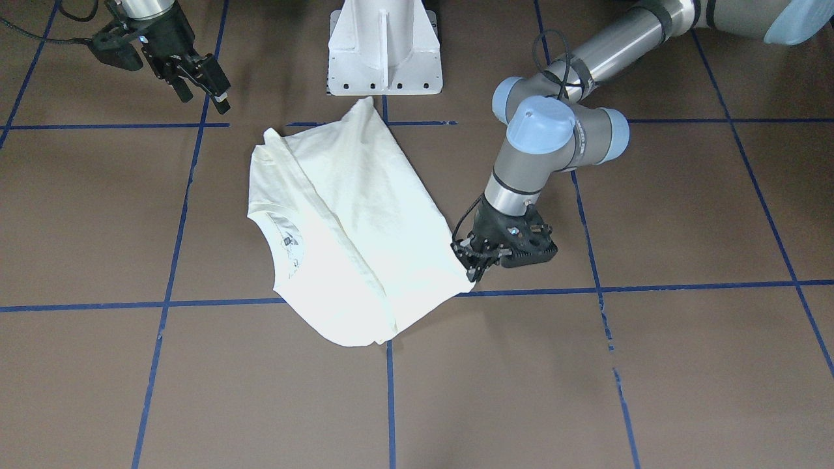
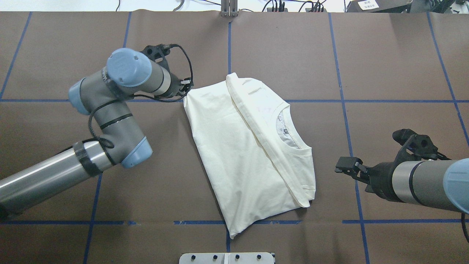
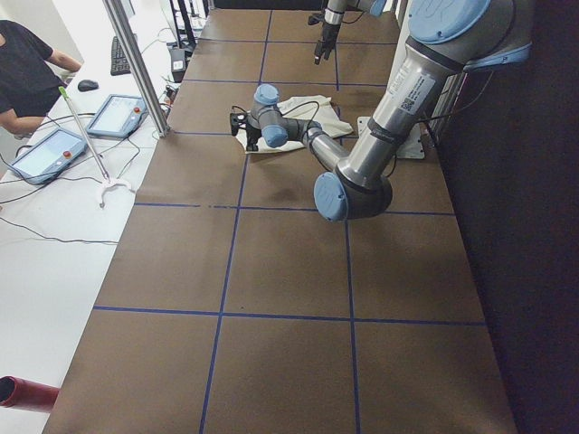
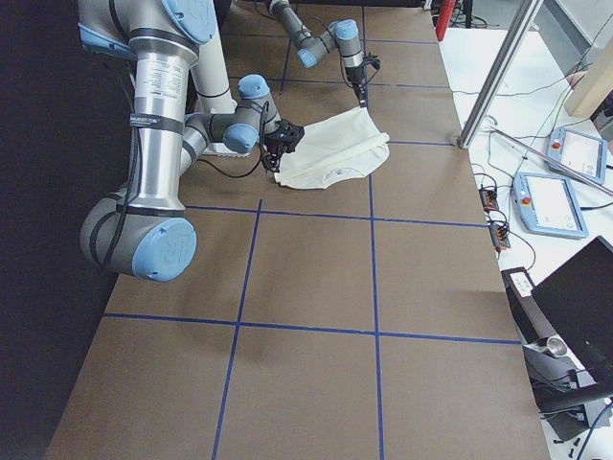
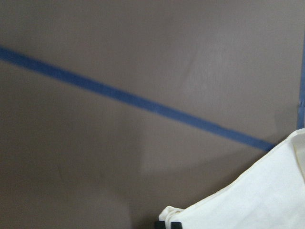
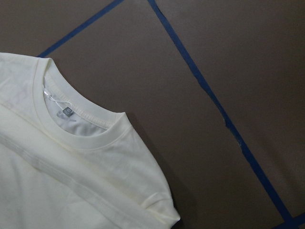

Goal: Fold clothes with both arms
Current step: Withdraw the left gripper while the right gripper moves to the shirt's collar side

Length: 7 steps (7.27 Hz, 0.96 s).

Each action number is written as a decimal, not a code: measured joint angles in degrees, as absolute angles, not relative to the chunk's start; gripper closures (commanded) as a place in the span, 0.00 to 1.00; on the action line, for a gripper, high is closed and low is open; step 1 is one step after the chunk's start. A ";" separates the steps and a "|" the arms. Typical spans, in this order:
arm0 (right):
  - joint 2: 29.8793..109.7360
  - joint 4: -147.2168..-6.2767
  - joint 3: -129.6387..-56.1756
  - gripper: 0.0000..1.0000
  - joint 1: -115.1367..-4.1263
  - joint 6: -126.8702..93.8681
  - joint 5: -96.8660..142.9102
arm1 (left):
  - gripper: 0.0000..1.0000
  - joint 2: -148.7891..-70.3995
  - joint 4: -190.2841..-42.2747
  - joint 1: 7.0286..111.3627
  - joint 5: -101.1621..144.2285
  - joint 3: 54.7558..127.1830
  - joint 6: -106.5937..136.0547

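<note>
The cream T-shirt (image 2: 238, 154) lies part-folded and plain side up, slantwise in the middle of the brown table (image 2: 384, 55), with its collar (image 2: 293, 136) turned to the robot's right. The left gripper (image 1: 470, 266) is down low at the shirt's far left corner, fingers pinched together on the cloth. The right gripper (image 1: 204, 96) hangs well clear of the collar side, fingers spread, carrying nothing.

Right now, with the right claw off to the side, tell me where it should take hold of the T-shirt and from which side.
Take the folded corner of the T-shirt, just past the collar. It juts toward the right claw with bare table beside it, so probably come in low from the robot's right and pinch all the layers together.
</note>
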<state>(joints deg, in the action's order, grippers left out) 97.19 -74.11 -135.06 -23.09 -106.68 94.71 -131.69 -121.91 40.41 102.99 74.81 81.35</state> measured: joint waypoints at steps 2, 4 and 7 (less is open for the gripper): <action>90.19 -74.32 -130.72 0.00 -25.76 -106.51 94.86 | 0.40 -143.26 -130.43 42.89 102.89 56.98 80.23; 77.44 -77.81 -120.69 0.00 -27.17 -105.89 94.99 | 0.40 -143.11 -132.30 43.22 104.43 59.59 80.04; 61.59 -87.60 -109.04 0.00 -26.50 -95.54 95.75 | 0.40 -125.67 -128.58 44.81 113.07 87.11 79.90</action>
<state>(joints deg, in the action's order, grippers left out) 61.59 -87.60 -109.04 -26.50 -95.54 95.75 -125.67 -128.58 44.81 113.07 87.11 79.90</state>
